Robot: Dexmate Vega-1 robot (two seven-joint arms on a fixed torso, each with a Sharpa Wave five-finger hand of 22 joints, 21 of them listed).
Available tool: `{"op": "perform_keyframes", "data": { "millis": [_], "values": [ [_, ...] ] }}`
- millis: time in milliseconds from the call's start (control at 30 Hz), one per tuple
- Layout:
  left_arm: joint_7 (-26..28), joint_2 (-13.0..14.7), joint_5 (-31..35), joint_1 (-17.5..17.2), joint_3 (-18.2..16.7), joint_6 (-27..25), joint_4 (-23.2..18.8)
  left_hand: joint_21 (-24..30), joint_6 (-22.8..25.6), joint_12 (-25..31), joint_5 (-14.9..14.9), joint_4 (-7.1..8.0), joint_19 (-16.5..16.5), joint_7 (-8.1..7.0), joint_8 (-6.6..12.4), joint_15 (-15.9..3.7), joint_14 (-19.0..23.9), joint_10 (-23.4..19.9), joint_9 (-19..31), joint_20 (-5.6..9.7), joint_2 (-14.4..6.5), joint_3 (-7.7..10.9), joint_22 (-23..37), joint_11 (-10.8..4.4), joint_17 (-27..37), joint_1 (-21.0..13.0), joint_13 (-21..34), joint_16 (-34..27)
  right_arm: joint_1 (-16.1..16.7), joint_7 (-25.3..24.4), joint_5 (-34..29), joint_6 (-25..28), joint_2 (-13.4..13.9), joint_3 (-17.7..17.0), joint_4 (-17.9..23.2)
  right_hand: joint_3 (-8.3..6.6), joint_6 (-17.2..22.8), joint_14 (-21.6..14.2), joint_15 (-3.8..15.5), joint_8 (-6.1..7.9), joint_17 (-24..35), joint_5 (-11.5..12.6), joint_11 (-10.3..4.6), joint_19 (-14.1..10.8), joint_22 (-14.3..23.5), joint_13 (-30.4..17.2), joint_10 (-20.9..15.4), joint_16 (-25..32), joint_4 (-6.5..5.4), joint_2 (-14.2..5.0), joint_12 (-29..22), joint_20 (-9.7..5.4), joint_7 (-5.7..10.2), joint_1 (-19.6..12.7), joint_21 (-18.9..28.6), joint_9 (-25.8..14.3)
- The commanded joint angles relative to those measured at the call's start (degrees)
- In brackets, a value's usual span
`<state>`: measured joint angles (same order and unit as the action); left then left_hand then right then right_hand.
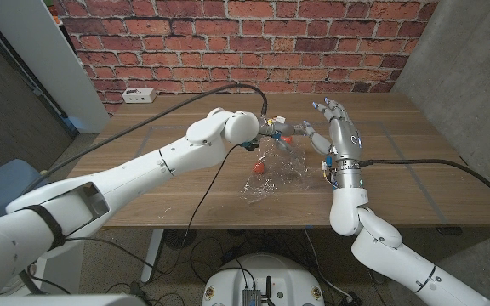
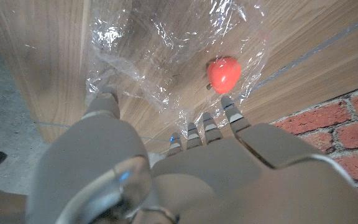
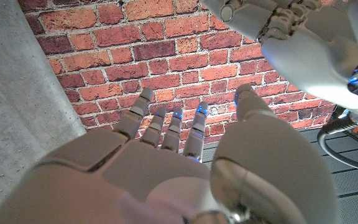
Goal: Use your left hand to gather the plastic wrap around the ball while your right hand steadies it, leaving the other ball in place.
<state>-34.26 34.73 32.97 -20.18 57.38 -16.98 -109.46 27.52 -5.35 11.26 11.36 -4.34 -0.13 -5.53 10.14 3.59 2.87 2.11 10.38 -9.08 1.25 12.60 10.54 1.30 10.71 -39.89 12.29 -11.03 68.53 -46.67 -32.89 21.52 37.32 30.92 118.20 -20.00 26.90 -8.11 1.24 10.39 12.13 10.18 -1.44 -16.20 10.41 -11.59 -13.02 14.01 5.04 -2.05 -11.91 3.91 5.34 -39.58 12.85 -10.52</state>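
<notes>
Two red balls and one plastic wrap (image 2: 166, 46).

My wooden tabletop (image 1: 415, 170) stands against a red brick wall (image 1: 253, 34), grey concrete wall (image 1: 475, 76) to my right, a white power strip (image 1: 138, 95) on its far-left corner.

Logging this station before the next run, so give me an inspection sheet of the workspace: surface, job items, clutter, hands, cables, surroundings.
Surface: wooden table, taped lines on it.
Job's things: crumpled clear plastic wrap mid-table; red ball lying under it, seen through the plastic. A second ball shows by the left hand's fingers.
Clutter: white power strip at the far left corner.
Hands: left hand above the wrap's far edge, whether it holds the wrap cannot be told; right hand raised beside the wrap, fingers apart, holding nothing.
Cables: black cable along the left arm; another from the right wrist.
Surroundings: brick wall behind the table.
</notes>
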Motion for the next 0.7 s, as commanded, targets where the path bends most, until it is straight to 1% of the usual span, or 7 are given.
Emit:
{"op": "perform_keyframes", "data": {
  "millis": [33, 100, 267, 400, 500, 633, 700],
  "values": [
    [-3.84, -0.64, -6.97, 1.65, -2.12, 11.95, 5.18, 1.66, 3.91, 5.63, 0.97, 0.20, 7.78, -0.59, 1.63, -3.04, 12.19, -14.50, 0.03, -0.93, -0.29, -1.27, 0.36, -1.36, 0.43, 1.43, 0.13, -3.81, 0.11, 0.70, -1.38, -0.68, -0.84, -0.77, -0.37, 0.04, 0.23, -0.53, 0.23, 0.35, 0.29, 0.34, 0.15, -0.67, 0.15, -0.11, -0.45, 0.39, 0.24, -0.02, -0.30, 0.24, -0.01, 0.26, 0.34, -0.16],
    [-5.12, -0.96, -7.02, 2.14, -2.01, 11.54, 5.63, 2.95, 8.37, 7.73, 0.69, 0.56, 12.73, -0.42, 2.51, -4.70, 19.02, -21.42, 0.02, -1.49, -0.67, -1.74, 0.44, -2.61, 0.40, 2.58, 0.38, -5.61, 0.01, 0.87, -1.56, -0.89, -0.82, -0.78, -0.42, 0.08, 0.24, -0.68, 0.31, 0.36, 0.30, 0.35, 0.17, -0.77, 0.15, -0.12, -0.52, 0.45, 0.26, -0.02, -0.32, 0.30, 0.00, 0.31, 0.37, -0.16],
    [-5.92, -0.75, -3.38, 2.25, -1.48, 8.67, 3.96, 7.97, 21.73, 12.61, -0.63, 1.36, 26.34, 0.75, 4.38, -8.89, 40.39, -37.47, 0.06, 2.58, -5.29, -0.49, 1.00, -2.01, 1.54, 4.87, 1.83, -12.36, -0.14, 1.20, -2.02, -0.75, -1.16, -0.79, -0.44, 0.15, 0.30, -0.96, 0.39, 0.40, 0.31, 0.38, 0.10, -0.98, 0.16, -0.12, -0.65, 0.55, 0.33, -0.04, -0.35, 0.25, 0.04, 0.40, 0.42, -0.16],
    [-3.43, 0.60, 2.74, 0.77, -1.16, 6.75, 0.60, 11.50, 20.96, 9.61, -0.98, 0.71, 31.30, -0.46, 2.22, -7.87, 42.10, -31.92, 0.06, 3.48, -5.56, -0.89, 2.41, -0.96, 5.41, 6.01, 2.88, -15.60, -0.20, 1.91, -2.11, -0.58, -1.14, -0.81, -0.32, 0.21, 0.69, -1.05, 0.48, 0.57, 0.34, 0.39, 0.12, -1.08, 0.17, -0.12, -0.73, 0.59, 0.36, -0.08, -0.36, 0.28, 0.04, 0.49, 0.44, -0.15],
    [-1.72, 1.62, 9.09, -0.64, -0.68, 5.17, -2.20, 11.16, 16.66, 3.69, -0.85, -0.13, 22.51, -2.57, 0.31, -5.72, 29.63, -20.42, 0.17, 3.10, -4.58, -1.90, 4.81, -0.43, 8.49, 7.41, 3.34, -13.26, -0.24, 2.15, -2.27, -0.24, -1.37, -0.78, -0.28, 0.28, 0.94, -1.11, 0.45, 0.66, 0.35, 0.40, 0.14, -1.13, 0.18, -0.12, -0.83, 0.60, 0.39, -0.06, -0.38, 0.32, -0.04, 0.58, 0.44, -0.15],
    [-1.79, 1.99, 11.97, -2.09, -1.46, 4.88, -3.55, 3.50, 12.34, 0.83, -0.25, -1.25, -2.92, -2.97, 0.61, -2.01, 7.23, -9.81, 0.30, -2.46, -2.75, -3.24, 4.74, -0.10, 8.51, 9.54, 3.97, -3.82, -0.17, 2.78, -2.50, 0.13, -1.25, -0.77, 0.08, 0.36, 1.20, -1.20, 0.45, 0.74, 0.38, 0.42, 0.08, -1.17, 0.19, -0.12, -0.98, 0.64, 0.42, -0.10, -0.41, 0.32, -0.12, 0.71, 0.43, -0.15],
    [-2.67, 2.02, 12.75, -2.36, -1.77, 5.05, -3.82, 0.01, 11.02, 0.95, -0.20, -1.72, -9.61, -3.39, 0.69, 0.54, -0.95, -7.41, 0.37, -3.08, -2.41, -3.48, 3.24, -0.90, 6.89, 9.72, 4.08, -0.09, -0.13, 2.95, -2.58, 0.23, -1.25, -0.76, 0.23, 0.40, 1.18, -1.19, 0.46, 0.73, 0.38, 0.42, 0.07, -1.17, 0.19, -0.13, -1.05, 0.63, 0.43, -0.09, -0.43, 0.32, -0.14, 0.77, 0.42, -0.15]
  ]
}}
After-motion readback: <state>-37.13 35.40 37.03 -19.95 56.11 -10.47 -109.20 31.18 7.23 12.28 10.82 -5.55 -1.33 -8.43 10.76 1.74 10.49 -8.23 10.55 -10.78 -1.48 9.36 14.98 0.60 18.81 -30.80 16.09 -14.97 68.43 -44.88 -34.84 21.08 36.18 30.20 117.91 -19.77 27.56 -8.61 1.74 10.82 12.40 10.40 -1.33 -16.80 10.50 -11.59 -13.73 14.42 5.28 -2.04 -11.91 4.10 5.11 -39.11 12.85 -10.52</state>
